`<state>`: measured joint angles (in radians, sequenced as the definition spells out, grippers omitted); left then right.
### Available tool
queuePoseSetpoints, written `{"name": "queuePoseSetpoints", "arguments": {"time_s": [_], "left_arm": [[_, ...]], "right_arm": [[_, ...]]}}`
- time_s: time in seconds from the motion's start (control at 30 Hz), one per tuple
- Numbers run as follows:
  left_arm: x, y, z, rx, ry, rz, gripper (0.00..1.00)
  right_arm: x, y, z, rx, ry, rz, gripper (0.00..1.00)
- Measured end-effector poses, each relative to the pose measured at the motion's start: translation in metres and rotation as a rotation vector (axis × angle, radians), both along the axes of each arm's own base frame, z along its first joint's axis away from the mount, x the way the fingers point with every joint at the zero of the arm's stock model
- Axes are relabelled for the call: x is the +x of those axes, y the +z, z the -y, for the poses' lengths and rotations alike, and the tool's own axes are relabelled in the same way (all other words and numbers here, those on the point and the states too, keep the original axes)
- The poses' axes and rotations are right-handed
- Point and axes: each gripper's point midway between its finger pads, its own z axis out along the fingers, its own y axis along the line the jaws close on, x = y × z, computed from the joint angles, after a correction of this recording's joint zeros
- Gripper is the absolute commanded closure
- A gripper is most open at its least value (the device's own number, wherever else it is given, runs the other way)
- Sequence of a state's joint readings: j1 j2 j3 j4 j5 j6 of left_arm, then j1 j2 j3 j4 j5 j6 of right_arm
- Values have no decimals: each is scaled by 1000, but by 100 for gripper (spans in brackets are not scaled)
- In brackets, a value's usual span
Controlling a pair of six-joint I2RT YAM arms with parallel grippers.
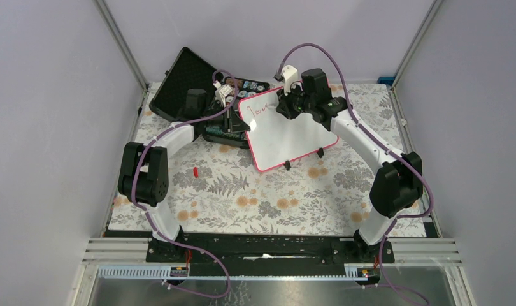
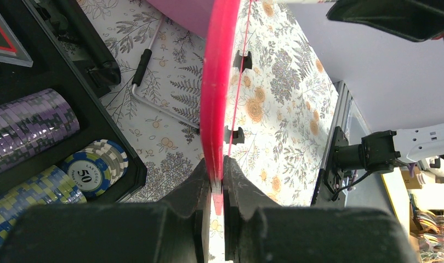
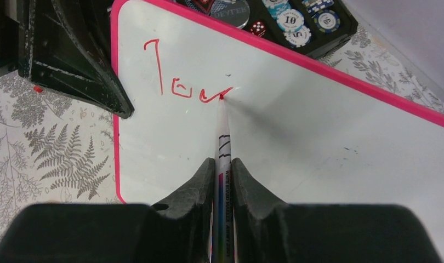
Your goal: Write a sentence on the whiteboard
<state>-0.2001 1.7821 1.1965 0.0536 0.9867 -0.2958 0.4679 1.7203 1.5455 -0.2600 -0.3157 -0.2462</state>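
The whiteboard (image 1: 293,135) with a pink-red rim lies tilted at the table's middle back; it also shows in the right wrist view (image 3: 318,131). My left gripper (image 2: 217,171) is shut on the board's pink edge (image 2: 217,82), at its left side in the top view (image 1: 237,121). My right gripper (image 3: 223,164) is shut on a white marker (image 3: 222,131), its red tip touching the board at the end of the sentence (image 3: 178,82), a few red strokes near the board's top left (image 1: 263,106). In the top view the right gripper (image 1: 287,105) is over the board's upper part.
An open black foam-lined case (image 1: 188,83) with poker chips (image 2: 94,167) stands behind and left of the board. A small red cap (image 1: 195,172) lies on the floral cloth left of centre. A wire stand (image 2: 154,104) lies under the board's left edge. Grey walls enclose the table.
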Motion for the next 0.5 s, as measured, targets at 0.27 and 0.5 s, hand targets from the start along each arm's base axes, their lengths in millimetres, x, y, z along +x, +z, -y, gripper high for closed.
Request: {"name": "queuePoseSetpoints", "arguments": {"time_s": [0.27, 0.5], "left_arm": [[0, 0, 0, 2, 3, -2, 100], [0, 0, 0, 1, 2, -2, 100]], "right_arm": [[-10, -19, 0, -9, 20, -45, 100], [-23, -36, 2, -27, 32, -85, 100]]}}
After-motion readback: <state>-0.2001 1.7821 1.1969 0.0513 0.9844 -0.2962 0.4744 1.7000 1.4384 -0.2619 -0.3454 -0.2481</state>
